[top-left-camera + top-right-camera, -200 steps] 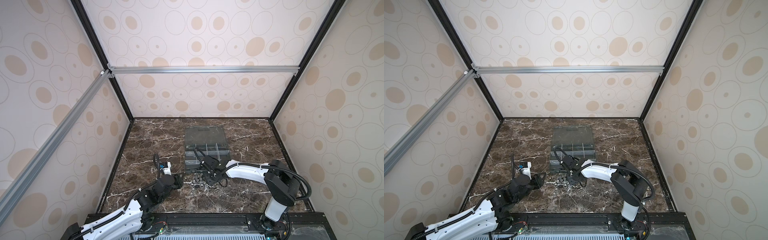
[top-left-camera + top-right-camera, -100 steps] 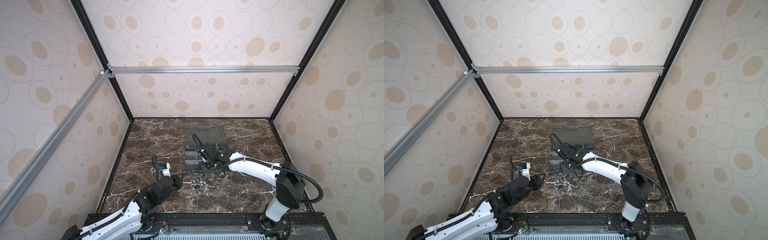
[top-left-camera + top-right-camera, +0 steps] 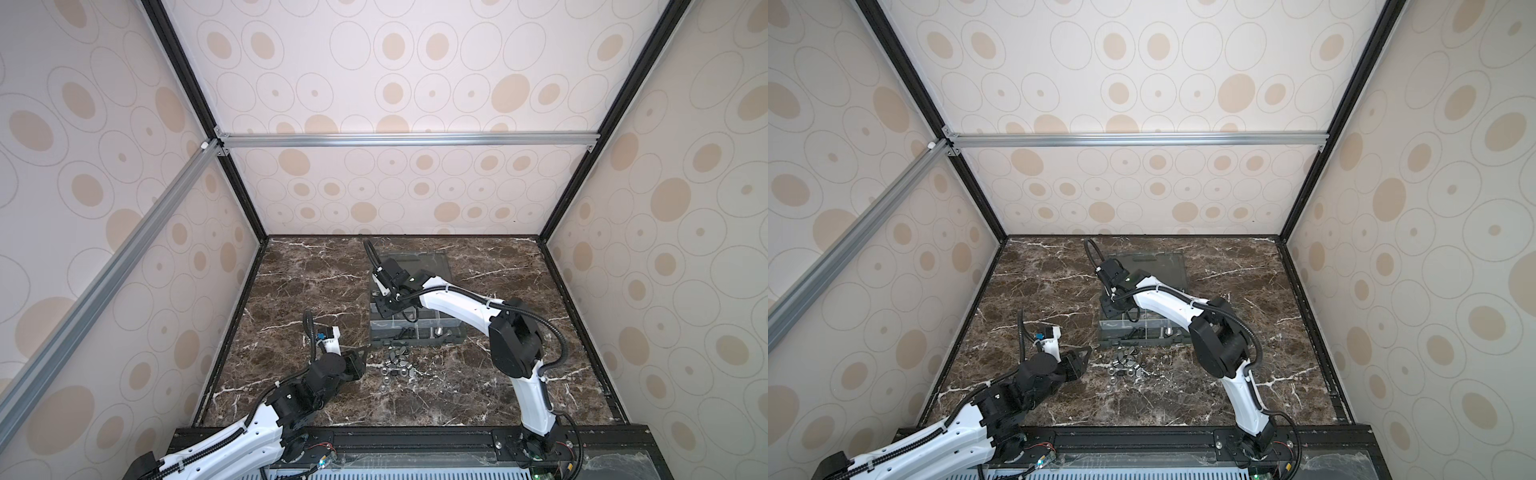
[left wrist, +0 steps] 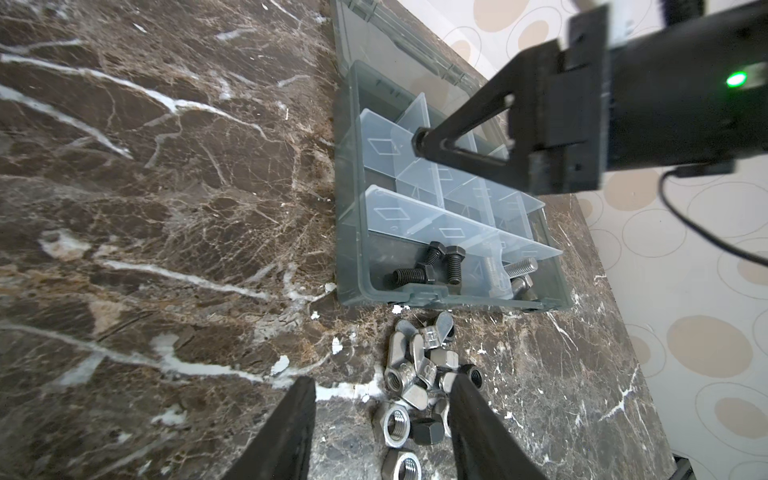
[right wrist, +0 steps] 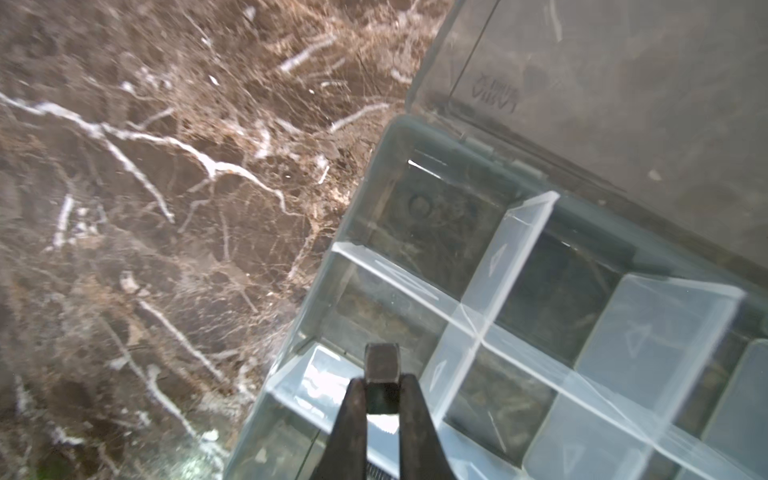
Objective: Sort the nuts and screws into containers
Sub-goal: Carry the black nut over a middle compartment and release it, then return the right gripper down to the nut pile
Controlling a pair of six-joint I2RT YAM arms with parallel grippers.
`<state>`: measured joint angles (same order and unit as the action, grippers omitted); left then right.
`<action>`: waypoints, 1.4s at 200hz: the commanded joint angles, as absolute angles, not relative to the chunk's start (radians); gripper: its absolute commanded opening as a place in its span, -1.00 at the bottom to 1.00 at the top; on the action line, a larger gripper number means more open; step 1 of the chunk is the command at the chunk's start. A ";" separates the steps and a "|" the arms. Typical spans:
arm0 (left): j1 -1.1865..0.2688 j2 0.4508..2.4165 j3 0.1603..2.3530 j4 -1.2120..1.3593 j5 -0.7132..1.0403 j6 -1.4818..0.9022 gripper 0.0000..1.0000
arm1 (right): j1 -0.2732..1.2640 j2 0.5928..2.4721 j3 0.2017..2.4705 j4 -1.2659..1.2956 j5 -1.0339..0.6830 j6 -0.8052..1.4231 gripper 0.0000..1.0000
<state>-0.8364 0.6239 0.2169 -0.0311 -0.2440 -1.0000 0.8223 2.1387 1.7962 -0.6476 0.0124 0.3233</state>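
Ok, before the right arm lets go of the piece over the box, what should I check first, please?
1. Right jaws shut on the dark piece: ok.
2. Piece is a screw or a nut: a nut.
3. Piece hangs over the organizer box: ok.
4. Nearest compartment is empty: ok.
5. Lid open: ok.
6. Left jaws open, away from the box, by the loose nuts: ok.

Cream walls (image 3: pixel 395 83) carry beige ovals and thin grey rings. The tabletop (image 3: pixel 316 270) is dark brown marble, white-veined. The smoky grey organizer box (image 4: pixel 353 249) has frosted dividers (image 4: pixel 419 216), black screws (image 4: pixel 411 275) and silver screws (image 4: pixel 519 266). Loose nuts (image 4: pixel 397 422) are mostly silver; a gripped nut (image 5: pixel 381 374) is dark grey.
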 commanded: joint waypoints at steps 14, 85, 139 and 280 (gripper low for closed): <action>-0.832 0.602 0.209 -0.023 -0.252 -1.029 0.05 | 0.811 2.152 1.840 -0.689 -0.032 0.321 -0.67; -0.832 0.596 0.201 -0.022 -0.246 -1.038 0.05 | 0.810 2.062 1.799 -0.699 -0.017 0.311 -0.28; -0.833 0.586 0.194 -0.023 -0.246 -1.042 0.05 | 0.810 1.818 1.482 -0.600 -0.003 0.317 -0.24; -0.833 0.663 0.187 0.066 -0.210 -1.063 0.05 | 0.850 1.414 0.817 -0.488 -0.003 0.398 -0.21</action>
